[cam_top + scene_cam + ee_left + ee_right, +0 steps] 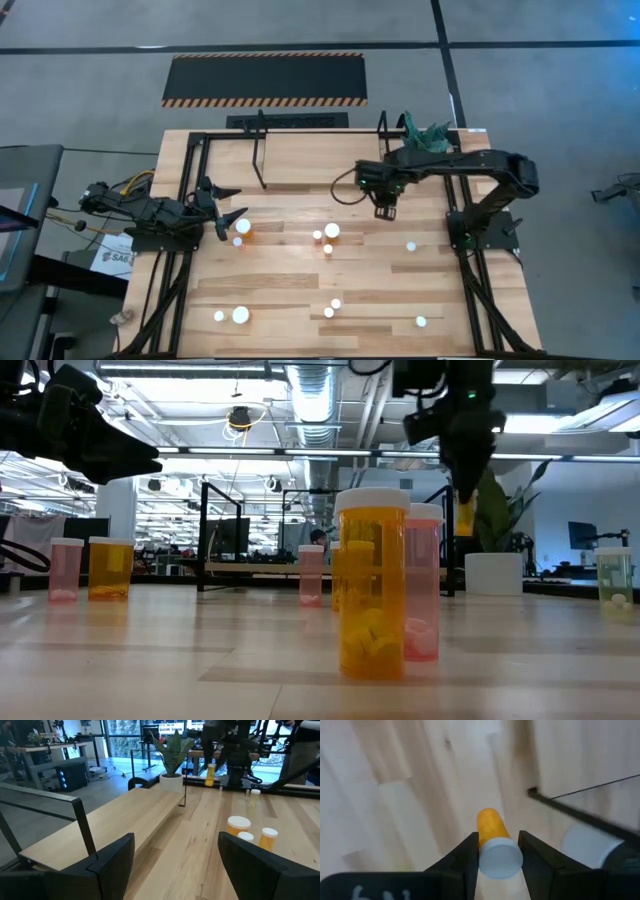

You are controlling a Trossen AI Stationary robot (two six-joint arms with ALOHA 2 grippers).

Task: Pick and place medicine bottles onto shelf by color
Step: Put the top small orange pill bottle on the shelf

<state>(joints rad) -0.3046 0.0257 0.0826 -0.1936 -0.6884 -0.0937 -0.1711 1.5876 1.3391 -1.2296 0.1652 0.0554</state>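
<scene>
My right gripper [385,209] hangs over the table's far middle, pointing down, shut on a small orange medicine bottle [490,826] with a white cap. This bottle also shows in the low view [465,512] and in the left wrist view [211,774]. The shelf [300,160], a light wooden board in a black rod frame, stands along the far edge, just beyond the bottle. Several more white-capped bottles stand upright on the table, among them a group near the middle [331,230]. My left gripper [228,222] waits open at the left, beside two bottles [243,228]. My right gripper pinches the orange bottle at its white cap end [496,854] between the two fingers, coming from above and pointing down. The bottle's body hangs below the fingers, close to upright and clear of the table.
A white pot with a green plant [425,135] stands at the shelf's right end, close to my right arm. More bottles stand toward the near edge [241,315] and on the right [410,245]. A black mat with striped edges [265,78] lies on the floor beyond the table.
</scene>
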